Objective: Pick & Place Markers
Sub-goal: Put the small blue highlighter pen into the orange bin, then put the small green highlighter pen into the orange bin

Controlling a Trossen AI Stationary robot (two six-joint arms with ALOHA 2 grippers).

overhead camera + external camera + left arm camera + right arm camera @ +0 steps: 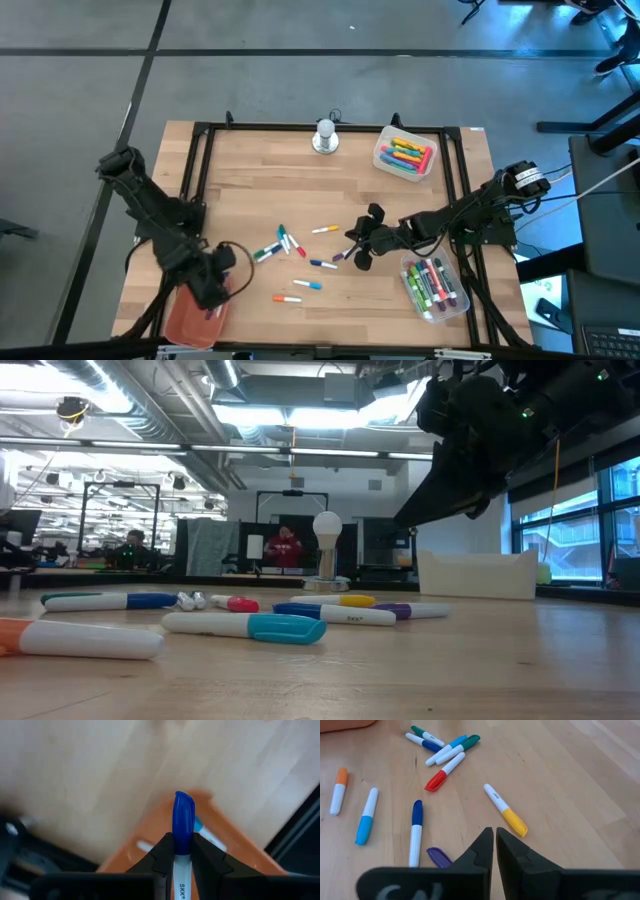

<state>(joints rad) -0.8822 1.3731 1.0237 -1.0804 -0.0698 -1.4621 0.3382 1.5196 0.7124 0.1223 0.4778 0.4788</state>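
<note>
The left claw (pixel 213 290) hangs over an orange tray (pixel 190 318) at the near left corner of the table (pixel 250 190), its fingers clamped on a white pen with a blue cap (pixel 183 822); at least one more pen lies in the tray below. The right claw (pixel 366 240) sits low over the middle of the table with its fingers pressed together and nothing between them. Just in front of it lie loose pens: a yellow-capped one (pixel 505 809), a blue-capped one (pixel 415 832), a purple cap (pixel 439 856), a light-blue-capped one (pixel 366 816), an orange-capped one (pixel 338 790) and a small pile with red, blue and green caps (pixel 442 751). Two clear bins on the right side hold thicker markers: the far one (pixel 404 154), the near one (pixel 434 286).
</note>
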